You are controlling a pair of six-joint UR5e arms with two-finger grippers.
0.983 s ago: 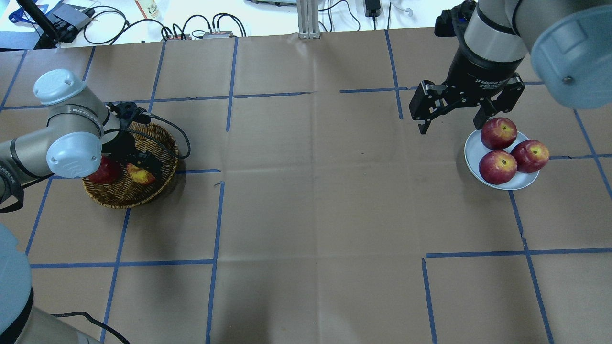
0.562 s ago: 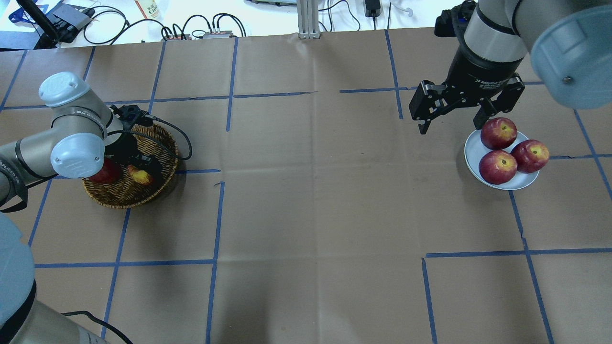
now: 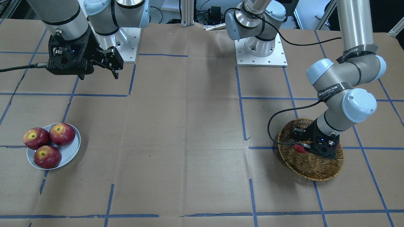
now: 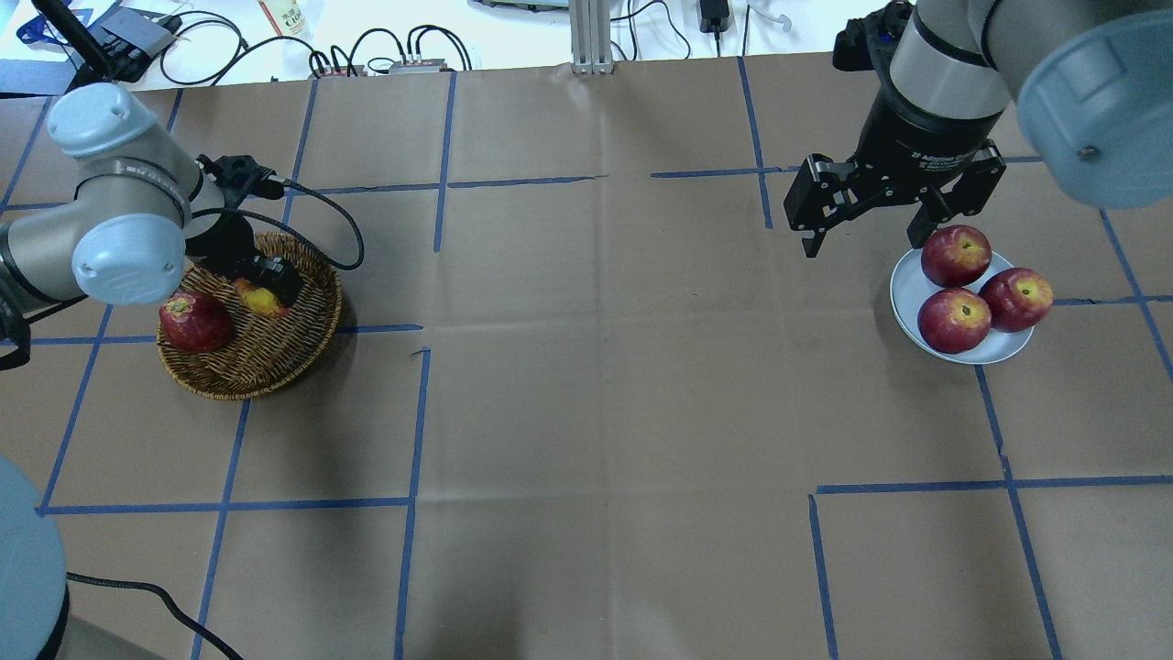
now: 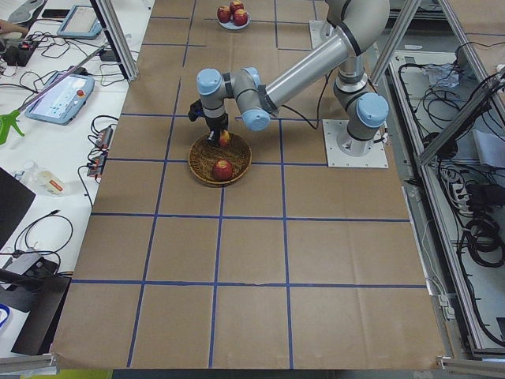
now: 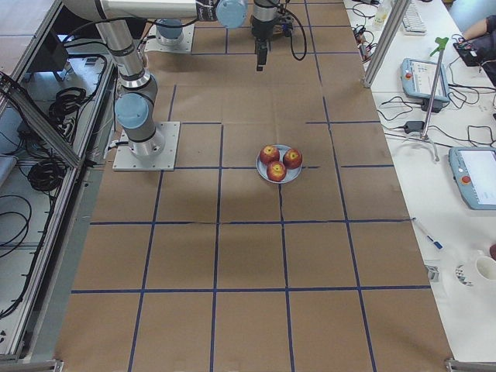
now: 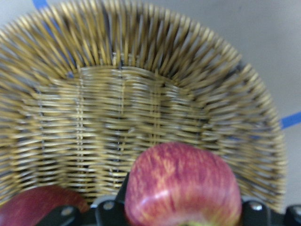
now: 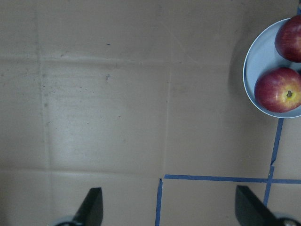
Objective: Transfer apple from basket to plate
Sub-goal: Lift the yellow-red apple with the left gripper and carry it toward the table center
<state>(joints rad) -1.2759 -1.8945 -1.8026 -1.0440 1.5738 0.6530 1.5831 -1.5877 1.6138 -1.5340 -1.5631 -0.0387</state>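
Gripping apple (image 4: 257, 300) at basket (image 4: 275, 360) — left pincer (image 4: 267, 288); right pincer (image 4: 864, 240) wide, labelled "2F Adaptive", beside plate (image 4: 906, 295)

We found the broad stretch of table (image 4: 605, 385) between the basket (image 4: 275, 367) and the plate (image 4: 905, 286) open for a gripper to cross. Three dark red apples (image 4: 954, 320) crowded the plate, leaving a bare crescent only along its basket-facing side. The right gripper (image 4: 862, 243), jaws spread wide, hung high beside that side, over paper rather than over the plate. In the basket, a lone dark red apple (image 4: 194, 322) sat just beside the left gripper (image 4: 263, 295), which was clamped around another, red-and-yellow apple (image 4: 255, 298). A black cable (image 4: 344, 252) looped past the rim.
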